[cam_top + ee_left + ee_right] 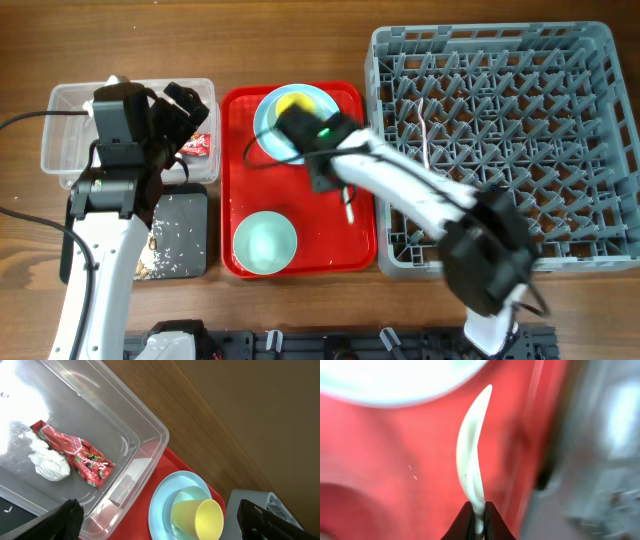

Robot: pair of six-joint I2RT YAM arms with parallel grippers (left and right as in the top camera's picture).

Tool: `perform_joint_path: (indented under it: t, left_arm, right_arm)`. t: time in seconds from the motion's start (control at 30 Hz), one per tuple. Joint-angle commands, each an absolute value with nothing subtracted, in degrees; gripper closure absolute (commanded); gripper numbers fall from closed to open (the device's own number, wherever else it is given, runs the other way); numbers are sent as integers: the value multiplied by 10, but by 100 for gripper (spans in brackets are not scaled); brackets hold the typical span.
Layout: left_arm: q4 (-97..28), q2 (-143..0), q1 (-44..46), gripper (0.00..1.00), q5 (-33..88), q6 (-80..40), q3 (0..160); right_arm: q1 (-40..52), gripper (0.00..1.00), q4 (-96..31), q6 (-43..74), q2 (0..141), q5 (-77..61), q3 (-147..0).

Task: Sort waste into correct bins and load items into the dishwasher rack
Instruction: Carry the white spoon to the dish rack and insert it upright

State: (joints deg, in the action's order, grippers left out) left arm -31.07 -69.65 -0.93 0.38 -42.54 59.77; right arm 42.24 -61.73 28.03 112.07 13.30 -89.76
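Right pincer (478, 519): you have it pinching the near end of a white utensil (472, 450). The view is blurred, so it could be spoon or fork. The utensil stretches ahead of the tips over the red tray (395, 460).

Left pincer (157, 512): spread wide. The clear tub (145, 430) lies ahead and left of it, with the wrapper (75, 455) and tissue (49, 462) touching inside. The plate (161, 497) carrying the yellow cup (200, 517) sits to the pincer's right.

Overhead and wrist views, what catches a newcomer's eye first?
The bright red rectangular plastic tray at centre, beside the big blue-grey pegged plastic rack on the right. The right arm's jaws pinch a curved white plastic utensil over that tray. In the clear plastic tub, a crinkled red wrapper lies against white tissue.
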Motion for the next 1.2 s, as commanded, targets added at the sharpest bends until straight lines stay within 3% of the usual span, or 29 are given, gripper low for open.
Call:
perform_joint_path:
  t: [0.0,0.23,0.43,0.97,1.1,1.17]
  left_arm:
    - [-309,-698,-14,0,6,-424,604]
    - [-309,-698,-14,0,6,-424,604]
    - [-309,-698,-14,0,6,-424,604]
    - [-309,-698,-14,0,6,-424,604]
    - [-309,-698,-14,0,6,-424,604]
    - [-309,-698,-14,0,6,-424,604]
  right_arm:
    - [354,96,-615,214,1034,133,-926]
    - [199,96,-606,113,974,128,-925]
    - [114,96,-563,45,1002,10,-924]
    - [100,94,-543,46,1117,-65,-921]
    - [100,68,-543,46,1118,-65,-921]
    - [100,64,-543,45,1118,-65,-921]
